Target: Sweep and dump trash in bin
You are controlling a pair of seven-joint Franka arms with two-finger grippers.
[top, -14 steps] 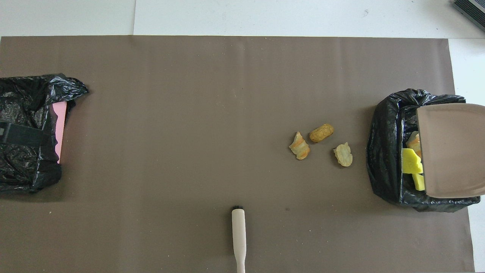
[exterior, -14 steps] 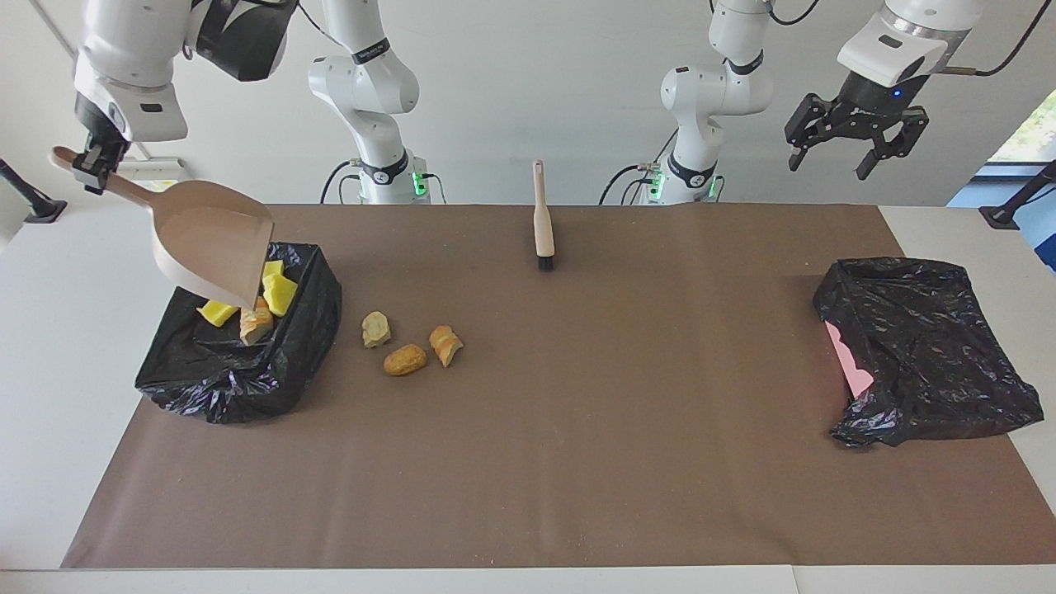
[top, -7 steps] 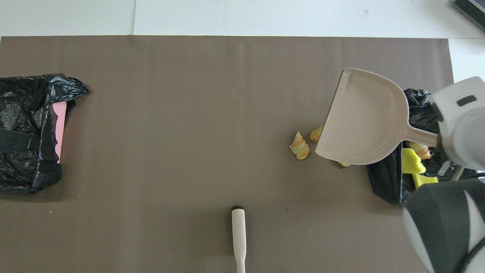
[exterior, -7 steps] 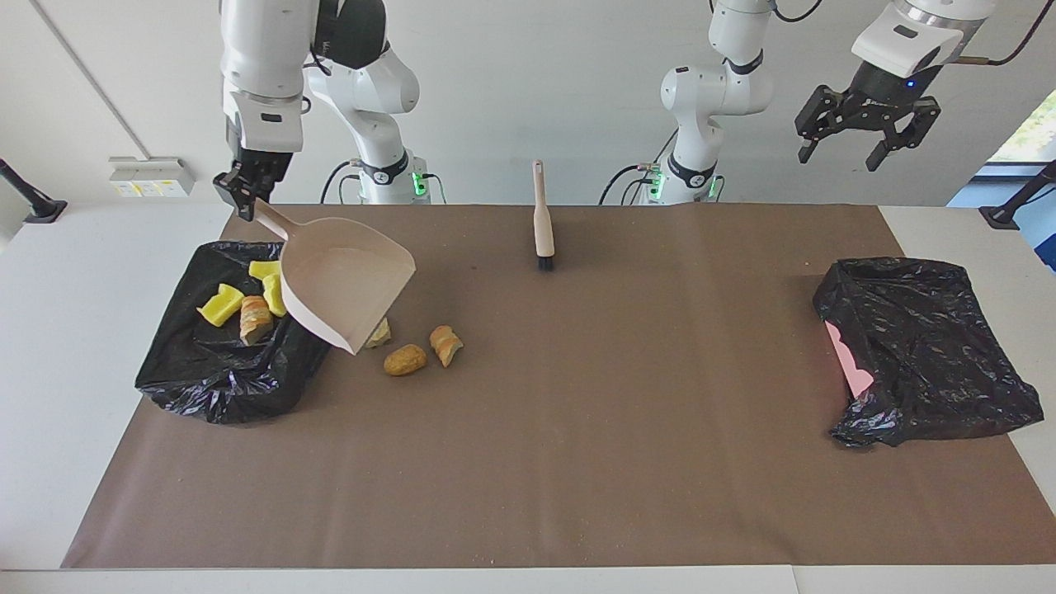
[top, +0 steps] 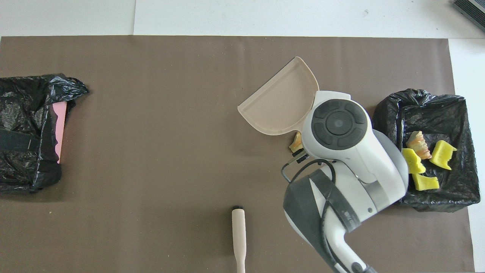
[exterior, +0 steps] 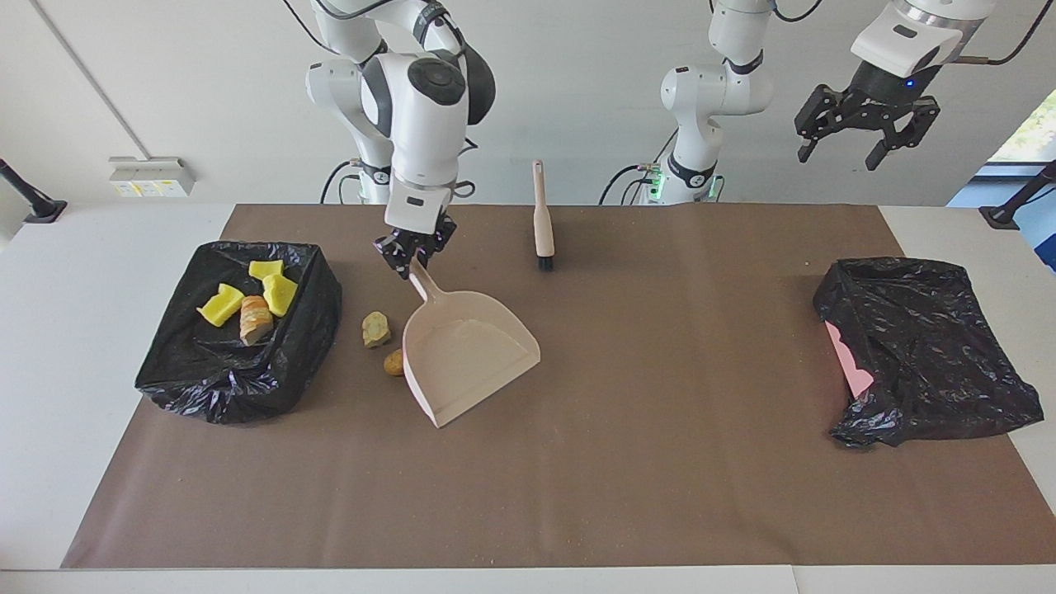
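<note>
— What lies around the dustpan [exterior: 466, 356]?

— A tan lump [exterior: 375, 328] and a rounder brown lump [exterior: 394, 362] lie on the mat just beside it, toward the right arm's end; the pan's edge partly covers the rounder one. In the overhead view only a sliver of bread-like lump [top: 295, 142] shows under the pan and the arm. The beige-handled brush [exterior: 542, 216] lies nearer the robots than the pan, untouched.

— Who holds the pan?

— The right gripper [exterior: 412, 252] is clamped on its handle, the pan tilted with its mouth away from the robots. The left gripper [exterior: 858, 136] hangs high over the left arm's end, fingers spread, holding nothing; that arm waits.

— And the bins?

— The black-lined bin [exterior: 239, 330] beside the lumps holds three yellow chunks [exterior: 219, 304] and one bread lump [exterior: 255, 318]. A second black bag [exterior: 924, 351] lies well apart from the pan, a pink edge showing.

— The surface?

— A brown mat [exterior: 627, 462] on a white table, white wall at the robots' end.
</note>
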